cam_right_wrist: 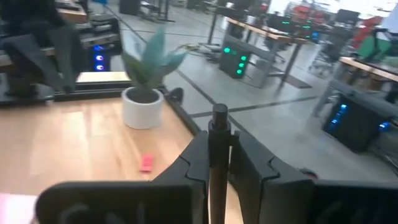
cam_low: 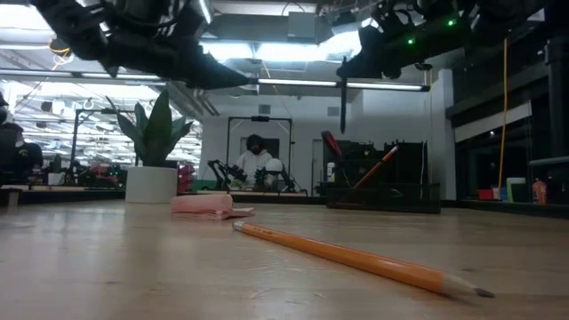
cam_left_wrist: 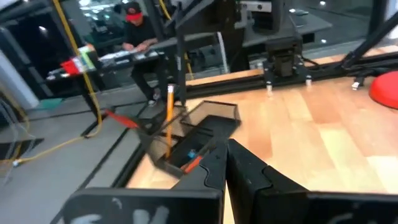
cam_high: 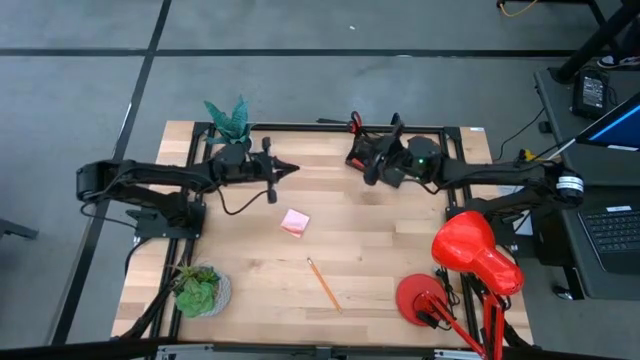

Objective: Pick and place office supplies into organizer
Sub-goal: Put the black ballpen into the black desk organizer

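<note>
Delivery is the step in hand, I'd say: the right pincer (cam_right_wrist: 217, 163) hangs over the organizer (cam_high: 385, 155) at the bench's far edge, clamped on a black pen (cam_right_wrist: 217, 134) that points straight down. Next it needs to lower the pen into a compartment and let go. The left pincer (cam_high: 290, 168) hovers well left of the organizer, fingers together on nothing. A pencil (cam_high: 323, 284) and pink pad (cam_high: 294, 222) lie nearer than the organizer, not yet collected.

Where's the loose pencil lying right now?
In the high view the orange pencil lies flat on the table, toward the front and near the middle, just in front of the pink sticky-note pad and left of the red lamp base.
</note>
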Robot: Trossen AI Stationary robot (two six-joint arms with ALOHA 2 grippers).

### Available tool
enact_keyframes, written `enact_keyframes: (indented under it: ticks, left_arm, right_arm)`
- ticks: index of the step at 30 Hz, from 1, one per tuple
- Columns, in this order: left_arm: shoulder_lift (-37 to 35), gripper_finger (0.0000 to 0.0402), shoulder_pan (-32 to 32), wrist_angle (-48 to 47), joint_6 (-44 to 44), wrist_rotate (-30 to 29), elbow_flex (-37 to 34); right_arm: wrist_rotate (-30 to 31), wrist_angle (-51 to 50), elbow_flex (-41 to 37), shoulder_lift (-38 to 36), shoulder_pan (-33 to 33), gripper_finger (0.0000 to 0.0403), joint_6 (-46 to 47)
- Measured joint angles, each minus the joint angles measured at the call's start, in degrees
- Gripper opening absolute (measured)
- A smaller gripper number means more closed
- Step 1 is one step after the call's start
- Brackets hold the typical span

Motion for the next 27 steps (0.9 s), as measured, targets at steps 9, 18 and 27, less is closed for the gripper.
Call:
enact_keyframes:
  ticks: [9, 18, 27]
  left_arm:
    - [-6.9, 0.0003, 2.9, -2.6, 0.3, 6.3, -3.1]
    - [-7.3, 0.0003, 4.3, -2.5, 0.4, 6.4, -4.8]
    - [-7.3, 0.0003, 4.2, -2.5, 0.9, 6.4, -4.9]
  right_arm:
    - [1.0, 2.1, -2.2, 0.1, -7.5, 0.0042, 4.0]
    - [1.5, 10.2, -9.4, 0.3, -12.0, 0.0042, 7.6]
    - [2.8, 23.3, -12.7, 7.6, -12.4, 0.0042, 7.7]
